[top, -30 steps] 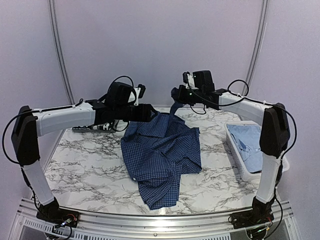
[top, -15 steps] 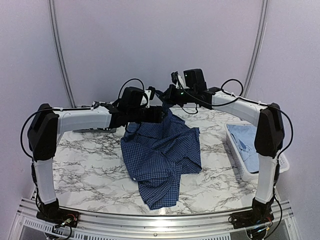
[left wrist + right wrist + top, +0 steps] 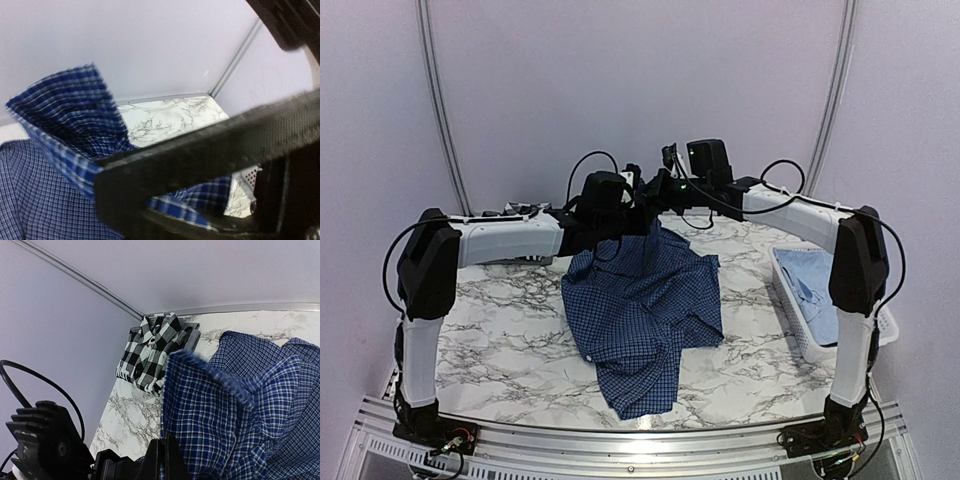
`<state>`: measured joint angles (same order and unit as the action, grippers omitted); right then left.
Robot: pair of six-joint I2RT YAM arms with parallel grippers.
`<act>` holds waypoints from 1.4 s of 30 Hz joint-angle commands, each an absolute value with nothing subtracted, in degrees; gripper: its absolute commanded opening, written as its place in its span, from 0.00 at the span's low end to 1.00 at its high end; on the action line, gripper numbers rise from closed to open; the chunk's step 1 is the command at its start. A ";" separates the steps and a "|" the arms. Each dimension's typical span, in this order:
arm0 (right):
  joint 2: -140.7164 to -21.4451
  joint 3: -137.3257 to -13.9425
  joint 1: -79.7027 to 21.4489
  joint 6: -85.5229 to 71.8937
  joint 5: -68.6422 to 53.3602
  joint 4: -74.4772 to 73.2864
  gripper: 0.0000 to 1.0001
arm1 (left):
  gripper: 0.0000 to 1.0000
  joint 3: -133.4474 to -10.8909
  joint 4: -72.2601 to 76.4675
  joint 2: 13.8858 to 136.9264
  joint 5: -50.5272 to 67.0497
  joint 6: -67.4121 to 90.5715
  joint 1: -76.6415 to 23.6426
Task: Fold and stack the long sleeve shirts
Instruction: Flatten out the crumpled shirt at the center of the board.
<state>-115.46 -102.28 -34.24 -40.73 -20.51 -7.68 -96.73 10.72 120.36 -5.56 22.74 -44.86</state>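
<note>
Left claw [image 3: 642, 213] still closing and right claw [image 3: 658, 190] pinched shut on the raised collar end of the dark blue shirt [image 3: 640, 300], close together at far centre. Rest of it crumpled on the worktop [image 3: 500, 330], not yet folded. Plaid shirt [image 3: 152, 347] apparently folded, far left. Pale blue shirt [image 3: 815, 285] waiting in the white basket [image 3: 790, 320]. Marbled surface, plain lilac walls [image 3: 620, 80].

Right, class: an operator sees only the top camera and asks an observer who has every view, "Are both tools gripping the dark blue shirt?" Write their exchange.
Observer: The right wrist view shows the right tool pinched on a raised edge of the dark blue shirt.
Operator: And the left?
Observer: Its wrist view shows the collar standing up, with the left tool still closing on the cloth.
Operator: Anything else hidden from me?
Observer: A folded plaid shirt lies at the far left corner of the table.
</note>
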 commanded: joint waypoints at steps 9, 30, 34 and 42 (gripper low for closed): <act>-109.46 -100.81 -32.81 -35.21 -15.88 -13.13 0.56 | 0.00 -94.58 14.37 115.08 -13.99 23.93 -39.55; -105.79 -72.20 -23.11 -24.07 -4.08 -14.17 0.60 | 0.00 -90.38 8.27 100.53 -8.74 18.37 -24.06; -109.98 -72.58 -23.11 -24.56 -3.78 -11.84 0.56 | 0.00 -90.70 7.66 100.08 -8.30 18.37 -22.62; -115.48 -78.18 -22.85 -25.03 1.99 -13.67 0.19 | 0.00 -91.75 6.52 99.93 -7.39 18.20 -19.47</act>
<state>-114.45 -73.12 -22.96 -24.86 -2.22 -14.02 -90.15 7.97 102.56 -8.25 19.00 -20.99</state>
